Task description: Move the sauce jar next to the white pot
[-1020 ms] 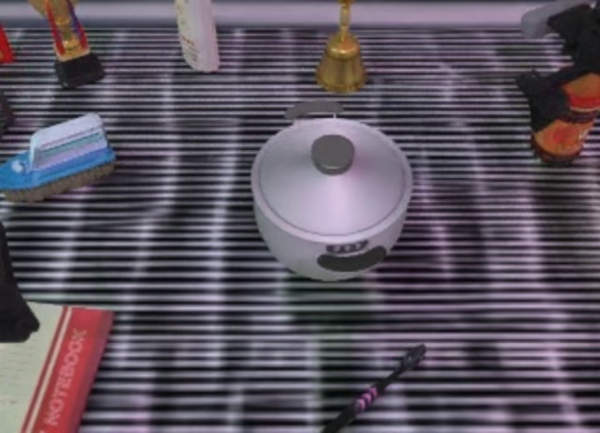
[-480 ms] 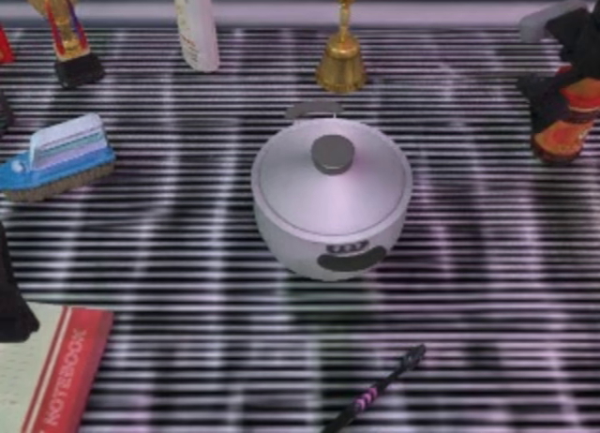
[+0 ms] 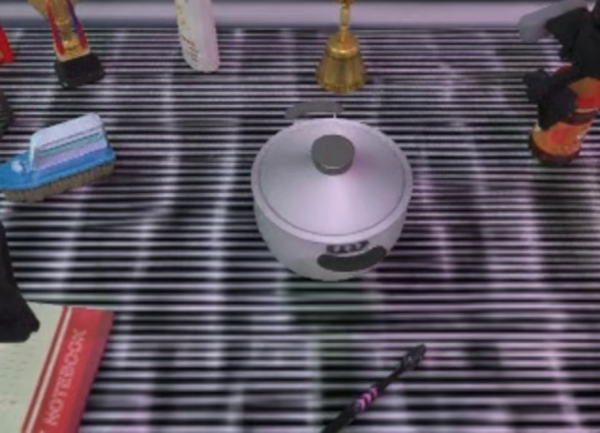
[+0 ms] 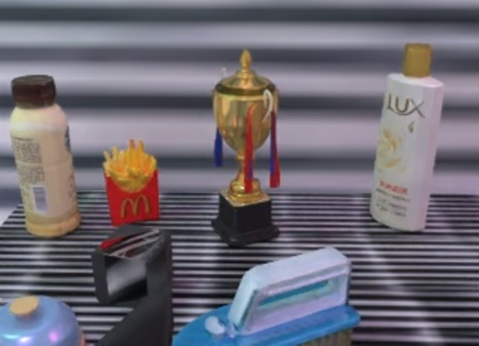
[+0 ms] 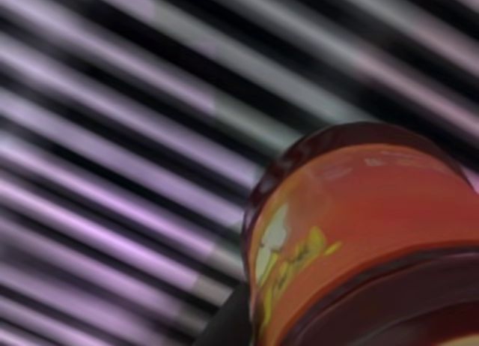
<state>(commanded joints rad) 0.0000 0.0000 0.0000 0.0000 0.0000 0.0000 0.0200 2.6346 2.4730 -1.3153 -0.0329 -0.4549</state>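
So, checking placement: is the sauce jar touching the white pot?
Apart. The top view shows striped table between the sauce jar, at the right edge, and the white pot.

**Open room around the pot, clutter along the edges**

A wide band of bare striped table [image 3: 487, 255] is left between the jar [image 3: 561, 133], at the right edge, and the pot [image 3: 331, 197] in the middle. No object is set across that stretch. Behind the pot, the passage is narrowed by a bell [image 3: 341, 53] and a bottle [image 3: 195, 25]. The left side is blocked by a brush [image 3: 56, 159] and a trophy [image 3: 62, 30]. In front, a pen [image 3: 375, 391] and a notebook [image 3: 52, 372] are laid near the edge.
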